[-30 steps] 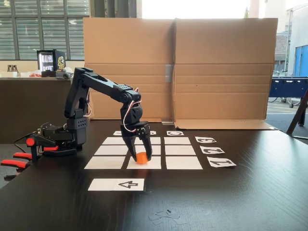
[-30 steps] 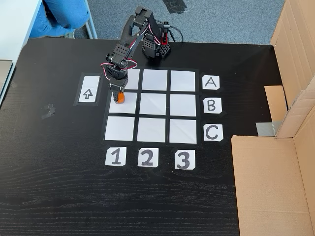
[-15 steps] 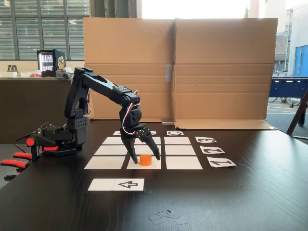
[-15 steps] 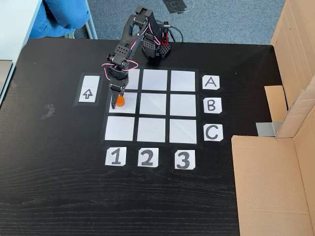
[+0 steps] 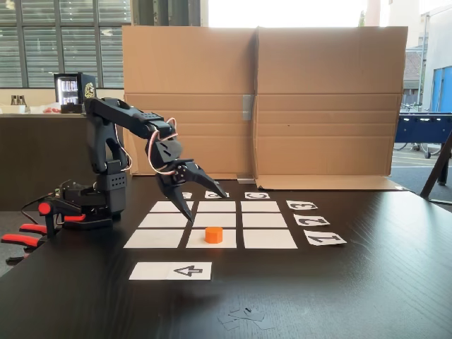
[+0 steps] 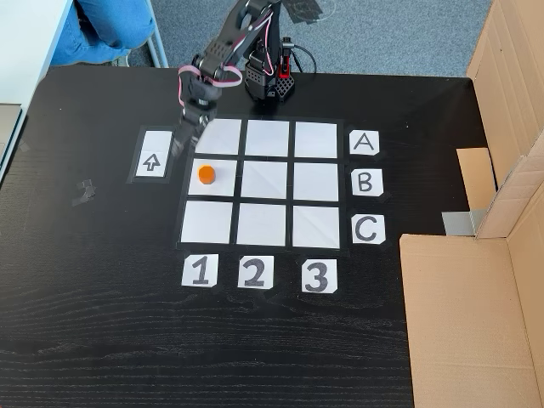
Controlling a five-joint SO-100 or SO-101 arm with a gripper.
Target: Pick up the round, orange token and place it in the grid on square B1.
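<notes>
The small bright orange plastic-looking token (image 5: 214, 234) (image 6: 205, 174) sits upright and alone on square B1 (image 6: 223, 184) — the blank white paper rectangle in line with the B label (image 6: 365, 182) and the 1 label (image 6: 200, 271) — inside the grid (image 6: 265, 225) of nine white paper rectangles taped to the dark wooden tabletop (image 6: 102, 323). In the top-down fixed view it lies left of the square's middle, toward the table's left edge. The black gripper (image 5: 205, 203) (image 6: 181, 141) hangs above the table with its fingers spread wide and nothing between them, clear of the token, tilted down over the grid's corner nearest the arm's base (image 6: 269, 85). Beside the grid, a white paper strip with a black arrow (image 6: 153, 156) lies flat. Tall brown cardboard panels (image 5: 265, 99) stand along the table's far edge in the side-on fixed view.
</notes>
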